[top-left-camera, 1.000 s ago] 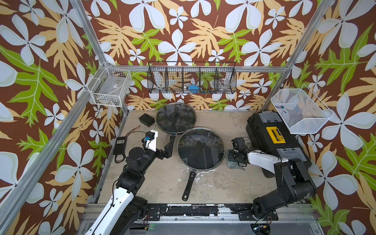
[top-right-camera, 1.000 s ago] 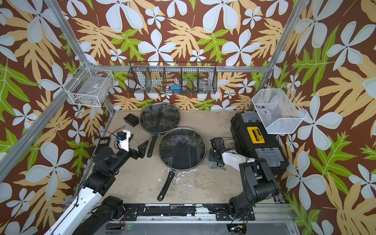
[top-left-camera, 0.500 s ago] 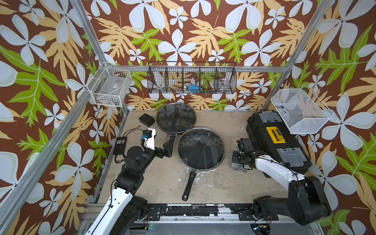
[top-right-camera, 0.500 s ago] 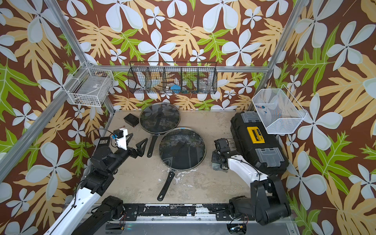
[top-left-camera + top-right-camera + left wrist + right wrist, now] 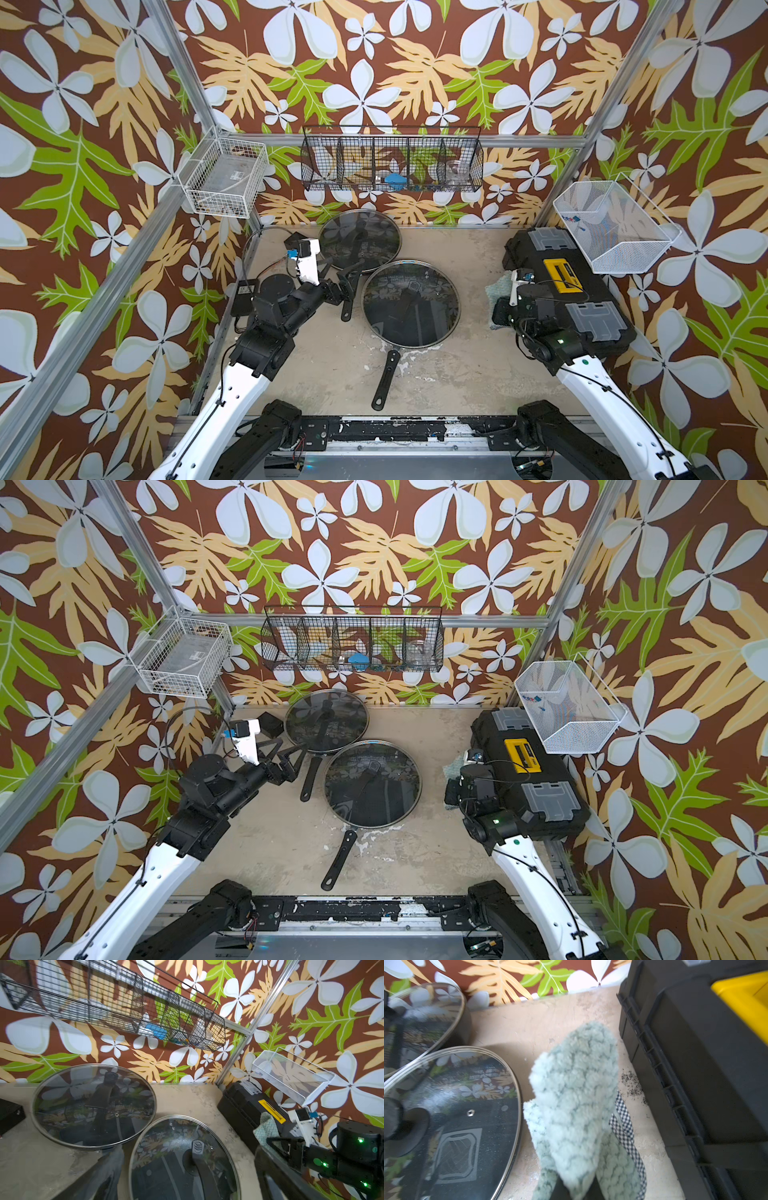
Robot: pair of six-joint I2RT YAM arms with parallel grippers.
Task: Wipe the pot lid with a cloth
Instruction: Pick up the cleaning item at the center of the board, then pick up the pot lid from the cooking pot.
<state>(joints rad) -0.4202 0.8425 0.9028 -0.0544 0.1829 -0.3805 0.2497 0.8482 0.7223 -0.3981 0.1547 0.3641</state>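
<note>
The pot lid [image 5: 410, 302] [image 5: 372, 783] is the nearer, larger glass lid, with a silvery rim and black handle; it lies on a black pan mid-table. It also shows in the wrist views, pot lid [image 5: 176, 1157] [image 5: 452, 1118]. My right gripper [image 5: 505, 307] [image 5: 457, 789] [image 5: 575, 1190] is shut on the fluffy pale teal cloth [image 5: 498, 286] [image 5: 575, 1095] [image 5: 267, 1128]. It holds the cloth right of the lid, beside the toolbox, clear of the glass. My left gripper [image 5: 343, 274] [image 5: 289, 750] [image 5: 187, 1188] stands open left of the lid, holding nothing.
A smaller glass lid [image 5: 359, 241] sits on a pan behind. A black toolbox [image 5: 561, 291] with a yellow latch lines the right side, a white mesh basket [image 5: 611, 228] above it. The near pan's handle [image 5: 384, 384] points to the front. Dark crumbs [image 5: 631, 1084] lie by the toolbox.
My right gripper has shut on the cloth and raised it off the table. The left arm shifted slightly back, still open.
</note>
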